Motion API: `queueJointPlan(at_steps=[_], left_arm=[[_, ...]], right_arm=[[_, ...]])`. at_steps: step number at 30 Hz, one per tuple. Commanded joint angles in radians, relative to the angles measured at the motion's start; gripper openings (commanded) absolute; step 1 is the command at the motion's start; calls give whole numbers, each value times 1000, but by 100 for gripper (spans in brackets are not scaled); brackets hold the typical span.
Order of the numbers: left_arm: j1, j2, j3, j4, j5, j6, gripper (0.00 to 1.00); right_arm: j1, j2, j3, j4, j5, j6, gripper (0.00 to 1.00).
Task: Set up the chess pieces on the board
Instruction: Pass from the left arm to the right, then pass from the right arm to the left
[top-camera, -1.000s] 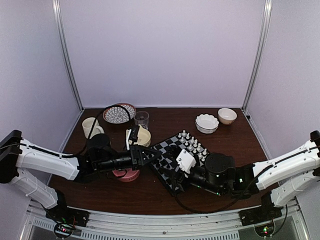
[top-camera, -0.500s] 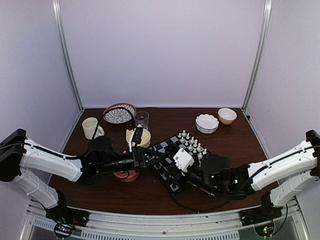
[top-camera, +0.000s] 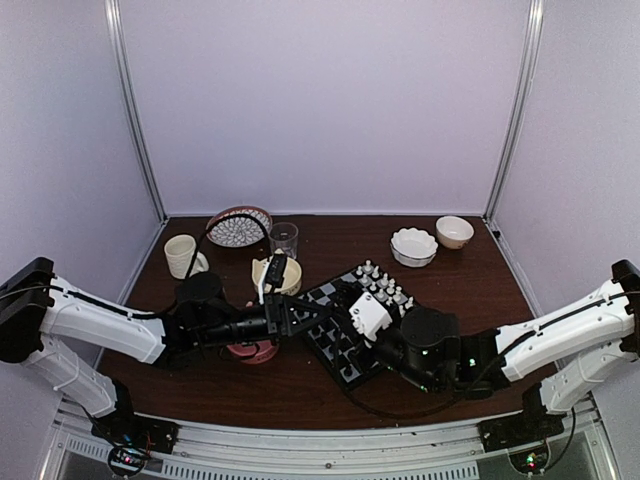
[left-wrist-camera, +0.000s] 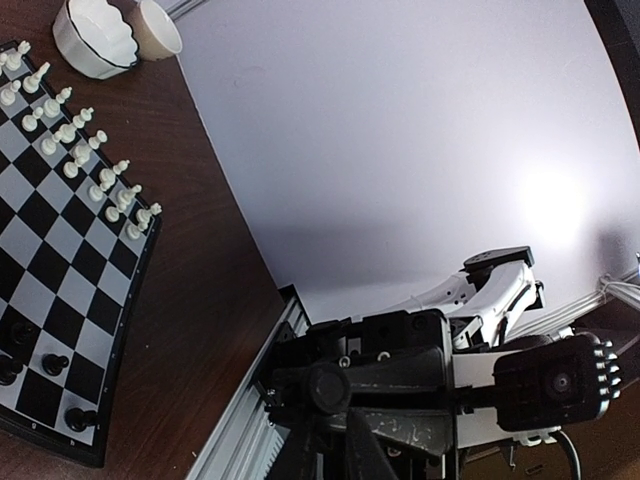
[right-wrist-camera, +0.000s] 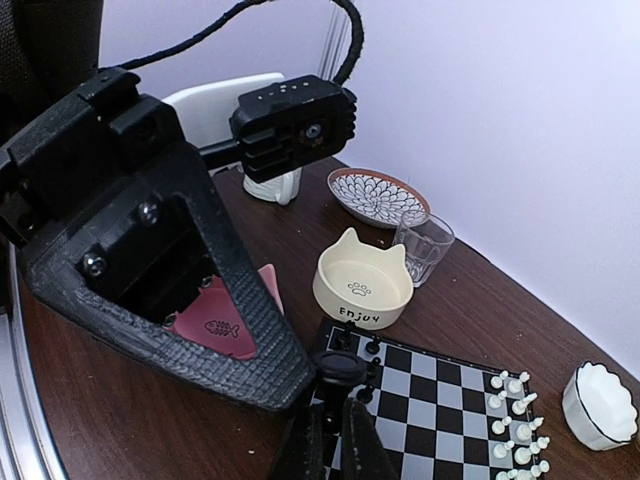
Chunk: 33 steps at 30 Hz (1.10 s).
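Lilac walls boxed a dark tabletop (top-camera: 300, 385); from above, both arms lay low and turned inward, the left hand (top-camera: 318, 312) and right hand (top-camera: 343, 335) almost meeting over the left corner of the board (top-camera: 335, 290); the left wrist view showed black chessmen (left-wrist-camera: 55, 362) on the near rows, white chessmen (left-wrist-camera: 80, 150) ranked opposite; the right wrist view showed its hand closed, seemingly on an upside-down black chessman (right-wrist-camera: 340, 366), with the left hand's closed tip still on its base.
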Motion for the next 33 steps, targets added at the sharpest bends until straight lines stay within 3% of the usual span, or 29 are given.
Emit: queueJointPlan(at_steps=[1, 4, 8, 12, 17, 24, 29, 33], left_arm=[[-5, 0, -10, 53, -10, 18, 13], [-6, -3, -13, 51, -17, 25, 16], [-5, -33, -16, 13, -37, 57, 31], [5, -134, -16, -142, -81, 183, 44], [11, -289, -17, -356, -152, 397, 60], [8, -403, 42, -632, -142, 905, 65], [9, -439, -46, -546, -122, 1216, 72], [7, -470, -114, -520, 41, 1500, 73]], right_arm=[[4, -30, 10, 11, 4, 32, 0], [4, -45, -1, 5, -2, 43, 0], [5, -72, -18, -18, 12, 62, 0], [2, -117, -27, -101, 6, 111, 0], [-7, -184, 16, -333, -62, 229, 0], [-38, -174, 183, -720, -250, 341, 0], [-95, -100, 307, -895, -458, 370, 0], [-132, -37, 375, -941, -641, 376, 0]])
